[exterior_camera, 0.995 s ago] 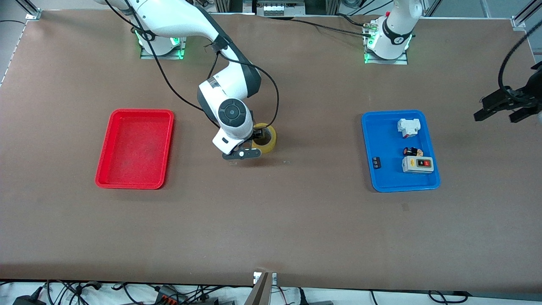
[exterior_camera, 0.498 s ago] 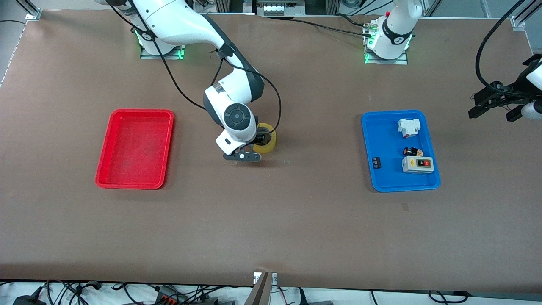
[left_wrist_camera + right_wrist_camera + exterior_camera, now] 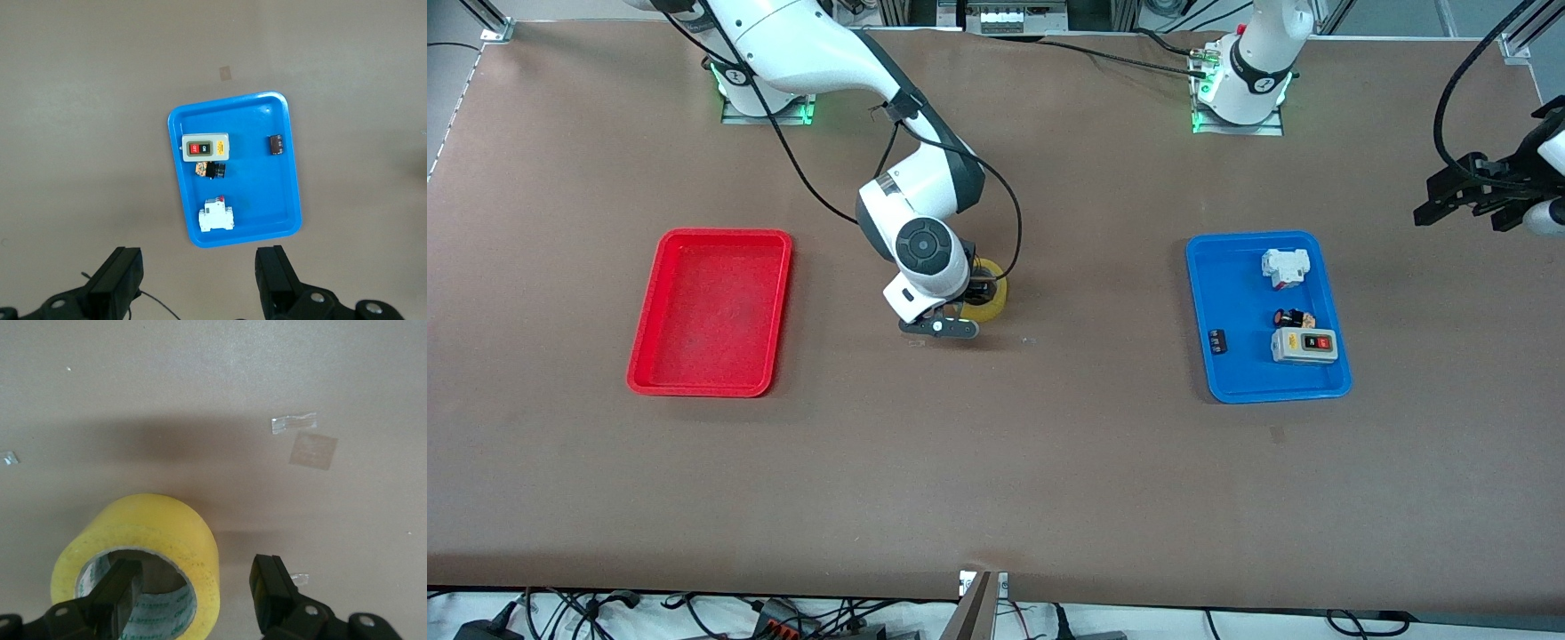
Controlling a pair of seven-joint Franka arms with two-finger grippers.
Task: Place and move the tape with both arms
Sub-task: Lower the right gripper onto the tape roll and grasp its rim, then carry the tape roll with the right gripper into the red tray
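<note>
I find the ring-shaped roll of translucent yellow tape [image 3: 143, 577] mid-bench. My right gripper [image 3: 200, 587] straddles its wall, fingers spread, one inside the hollow; I should close squarely before lifting. My left gripper [image 3: 200, 280] waits released above the blue plastic tray [image 3: 291, 193].

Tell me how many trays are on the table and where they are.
2. The red tray lies toward the right arm's end, and the blue tray, holding small electrical parts, lies toward the left arm's end. None seems hidden.
</note>
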